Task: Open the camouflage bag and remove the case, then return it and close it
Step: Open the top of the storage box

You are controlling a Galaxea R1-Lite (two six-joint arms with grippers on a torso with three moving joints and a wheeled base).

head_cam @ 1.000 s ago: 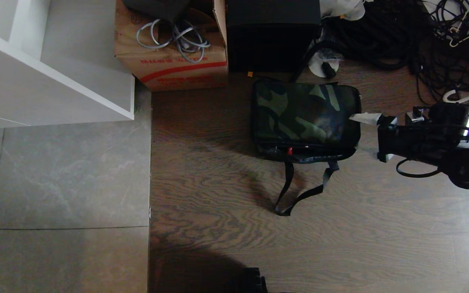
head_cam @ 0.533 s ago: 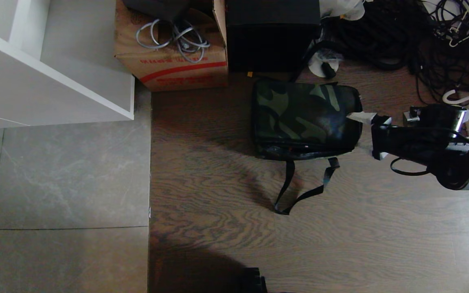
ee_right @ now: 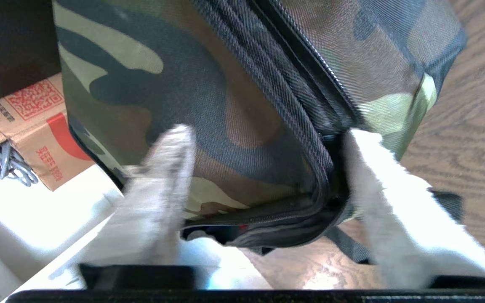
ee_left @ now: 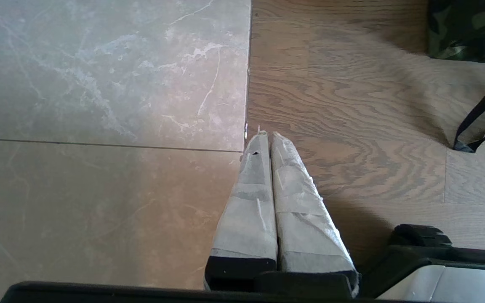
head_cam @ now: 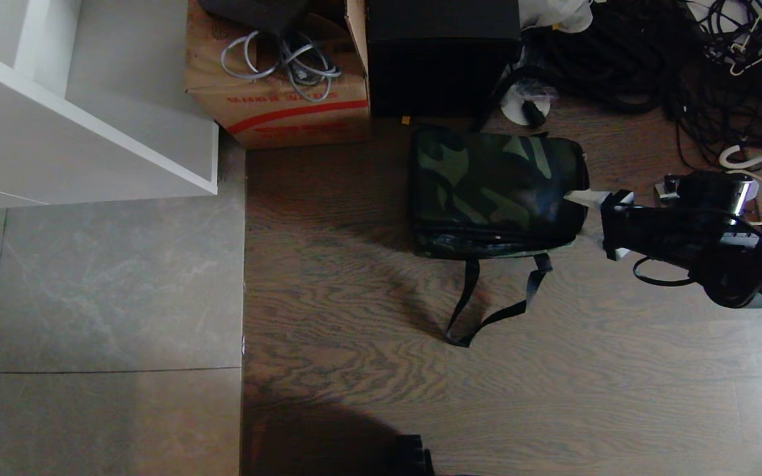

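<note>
Right gripper at the right end of the camouflage bag, its lid nearly down.

The camouflage bag (head_cam: 495, 192) lies on the wood floor, near side of the tall black box (head_cam: 442, 56), its strap (head_cam: 493, 297) trailing nearward. The right gripper (head_cam: 585, 215) straddles the bag's right end, fingers (ee_right: 162, 181) apart around the zipper corner, nothing clamped. The left gripper (ee_left: 270, 139) hangs with fingers together over the floor seam. Risk: soft fabric could slide off the fingers, or the whole bag skid left under the push. Compared with a second ago, the near-edge gap with its red glimpse has mostly closed, and the gripper sits closer in.
</note>
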